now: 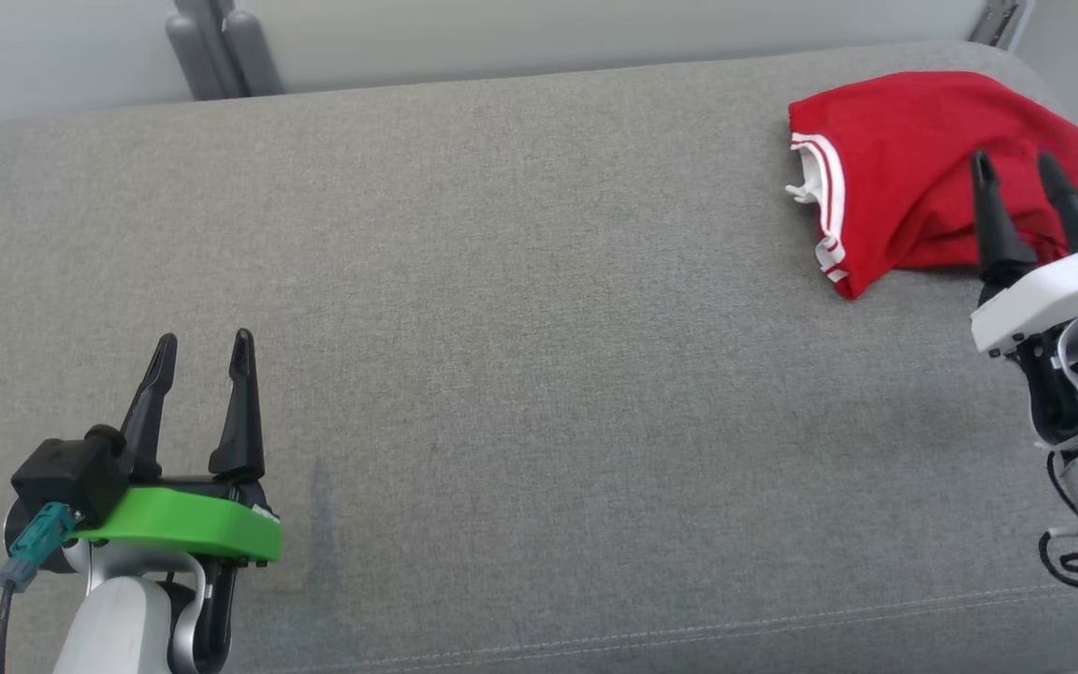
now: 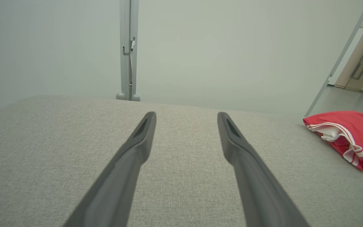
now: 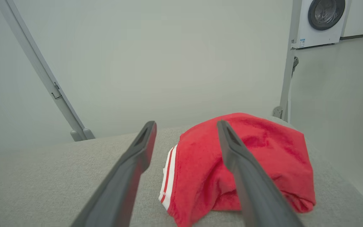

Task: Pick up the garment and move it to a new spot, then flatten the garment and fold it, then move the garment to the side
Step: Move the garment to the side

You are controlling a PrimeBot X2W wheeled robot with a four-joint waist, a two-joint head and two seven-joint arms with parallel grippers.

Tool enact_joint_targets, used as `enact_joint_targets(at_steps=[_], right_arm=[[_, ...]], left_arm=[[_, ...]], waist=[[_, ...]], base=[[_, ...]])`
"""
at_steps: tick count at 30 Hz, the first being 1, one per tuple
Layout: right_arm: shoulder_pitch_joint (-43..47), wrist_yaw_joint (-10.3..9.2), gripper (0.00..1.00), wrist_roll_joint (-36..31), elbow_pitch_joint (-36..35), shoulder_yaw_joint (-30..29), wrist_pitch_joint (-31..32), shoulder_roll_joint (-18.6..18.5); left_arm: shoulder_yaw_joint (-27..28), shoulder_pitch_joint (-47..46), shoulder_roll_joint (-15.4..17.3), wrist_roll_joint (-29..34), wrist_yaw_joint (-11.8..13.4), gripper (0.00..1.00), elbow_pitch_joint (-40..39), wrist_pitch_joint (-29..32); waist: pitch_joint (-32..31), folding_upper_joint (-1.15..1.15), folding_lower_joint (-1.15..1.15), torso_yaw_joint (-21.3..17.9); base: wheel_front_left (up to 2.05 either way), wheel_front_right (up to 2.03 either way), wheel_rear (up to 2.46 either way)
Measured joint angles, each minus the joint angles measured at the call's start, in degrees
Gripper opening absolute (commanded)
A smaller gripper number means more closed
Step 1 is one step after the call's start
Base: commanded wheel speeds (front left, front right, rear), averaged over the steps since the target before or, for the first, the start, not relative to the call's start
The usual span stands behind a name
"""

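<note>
Garment [image 1: 885, 159], red with white stripes, sat crumpled right under the tip of the right tool [image 1: 1014, 161], which was spread wide and gripping nothing. Left tool [image 1: 204, 339] was released too, over the gray surface [image 1: 539, 328], garment well off to its right.

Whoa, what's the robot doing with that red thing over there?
A two-armed robot is working on a red garment on a grey padded surface. The garment lies in a loose bundle near the far right corner. The robot's right hand hovers right at it with its fingers spread apart, gripping nothing. Its left hand is open too, over the near left part of the surface, well away from the cloth.
</note>
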Motion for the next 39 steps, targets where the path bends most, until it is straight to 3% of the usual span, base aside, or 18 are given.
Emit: enact_joint_targets(at_steps=[10,21,39], right_arm=[[10.3,-0.7,1.0,-0.6,-9.0,-5.8,0.0,4.4],[21.0,-1.23,1.0,-7.7,-16.1,-6.8,0.0,7.6],[25.6,-1.12,1.0,-12.8,-22.8,-8.1,0.0,10.0]], left_arm=[[1.0,1.8,-0.3,0.1,0.0,1.0,-0.7,0.0],[1.6,5.8,-0.4,2.0,0.0,1.0,0.9,0.0],[2.0,6.3,-0.4,3.4,0.6,1.0,0.8,0.0]], waist=[[-3.5,0.0,0.0,-3.0],[-6.4,0.0,0.0,-3.9],[-6.8,0.0,0.0,-3.4]], base=[[0.0,0.0,0.0],[0.0,0.0,0.0],[0.0,0.0,0.0]])
